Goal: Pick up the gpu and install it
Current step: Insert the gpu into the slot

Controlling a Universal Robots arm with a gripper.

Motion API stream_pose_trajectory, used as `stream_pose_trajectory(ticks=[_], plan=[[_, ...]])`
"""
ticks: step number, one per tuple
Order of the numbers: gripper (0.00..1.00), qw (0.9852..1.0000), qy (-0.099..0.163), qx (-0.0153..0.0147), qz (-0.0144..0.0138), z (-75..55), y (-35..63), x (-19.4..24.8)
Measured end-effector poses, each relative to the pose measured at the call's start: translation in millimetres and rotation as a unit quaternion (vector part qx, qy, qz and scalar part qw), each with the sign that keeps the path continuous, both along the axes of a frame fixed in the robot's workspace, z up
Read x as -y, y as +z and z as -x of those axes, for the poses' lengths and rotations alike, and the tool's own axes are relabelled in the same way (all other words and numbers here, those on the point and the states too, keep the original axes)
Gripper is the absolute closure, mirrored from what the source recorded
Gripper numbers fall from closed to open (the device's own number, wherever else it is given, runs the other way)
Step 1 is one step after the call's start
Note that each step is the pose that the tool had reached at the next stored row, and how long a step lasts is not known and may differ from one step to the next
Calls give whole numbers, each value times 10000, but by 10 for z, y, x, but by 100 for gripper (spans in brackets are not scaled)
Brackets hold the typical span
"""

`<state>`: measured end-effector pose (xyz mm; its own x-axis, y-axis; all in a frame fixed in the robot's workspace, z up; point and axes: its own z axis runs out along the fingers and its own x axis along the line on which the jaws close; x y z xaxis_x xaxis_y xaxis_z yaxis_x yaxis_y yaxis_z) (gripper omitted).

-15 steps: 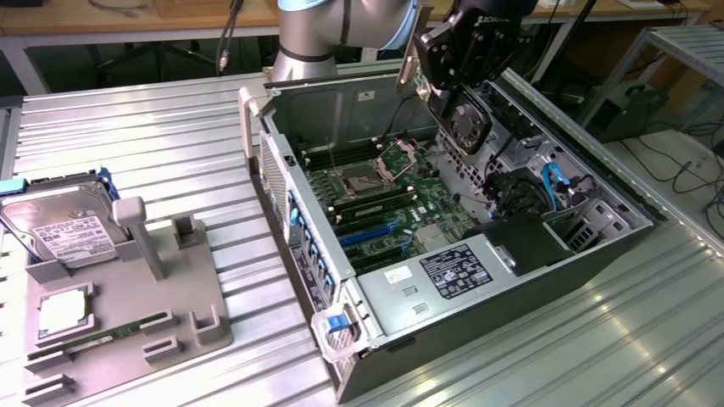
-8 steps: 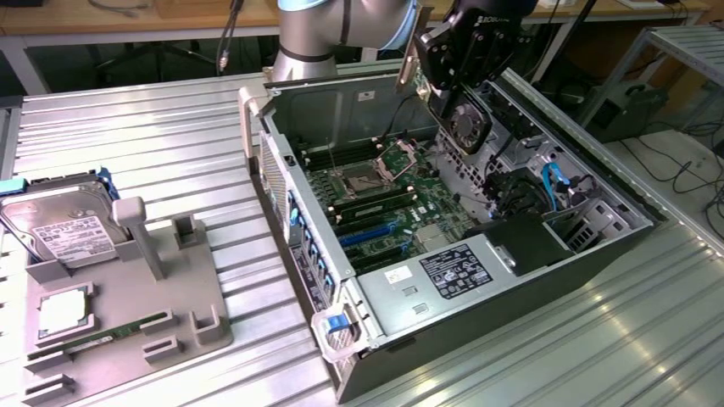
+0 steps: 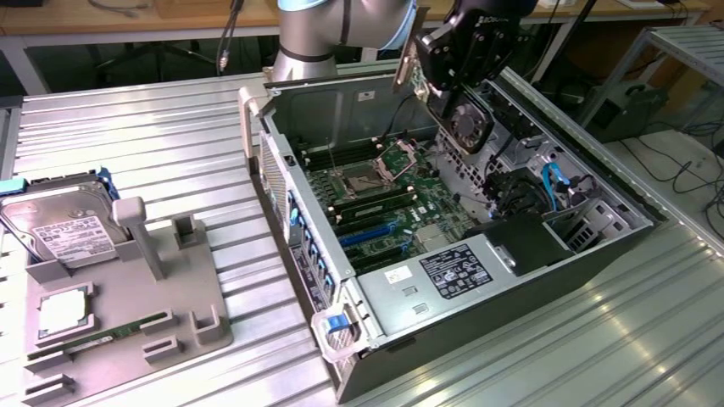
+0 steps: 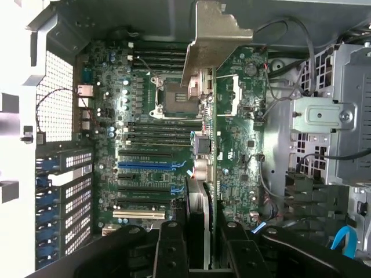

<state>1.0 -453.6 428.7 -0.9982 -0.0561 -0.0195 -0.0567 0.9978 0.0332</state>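
Note:
The gpu (image 3: pixel 462 119), a dark card with a round fan, hangs on edge above the open computer case (image 3: pixel 396 280), its silvery bracket (image 3: pixel 408 51) pointing up toward the case's back wall. My gripper (image 3: pixel 481 42) is shut on it from above. In the wrist view the gpu (image 4: pixel 204 156) runs edge-on between my two black fingers (image 4: pixel 173 249), with the bracket (image 4: pixel 211 40) at its far end. Beneath it lies the green motherboard (image 4: pixel 145 116) with its blue slot (image 4: pixel 145 164) and white slot (image 4: pixel 139 214). The card hovers clear of the board.
On the exterior view's left, a grey fixture (image 3: pixel 125 297) holds a silver hard drive (image 3: pixel 63 225), a processor chip (image 3: pixel 63 309) and a green memory stick (image 3: pixel 102 339). Drive cages and a blue cable (image 3: pixel 554 182) crowd the case's far side. The ribbed metal table (image 3: pixel 169 144) surrounds everything.

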Motion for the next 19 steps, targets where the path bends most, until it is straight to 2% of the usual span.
stream_pose_trajectory(ticks=[7,9,15,19], plan=[[72,9994,349,0,0,0,0,0],[72,9985,545,0,-1,0,0,0],[72,9963,854,0,-1,0,0,0],[72,9943,1065,0,-1,0,0,0]])
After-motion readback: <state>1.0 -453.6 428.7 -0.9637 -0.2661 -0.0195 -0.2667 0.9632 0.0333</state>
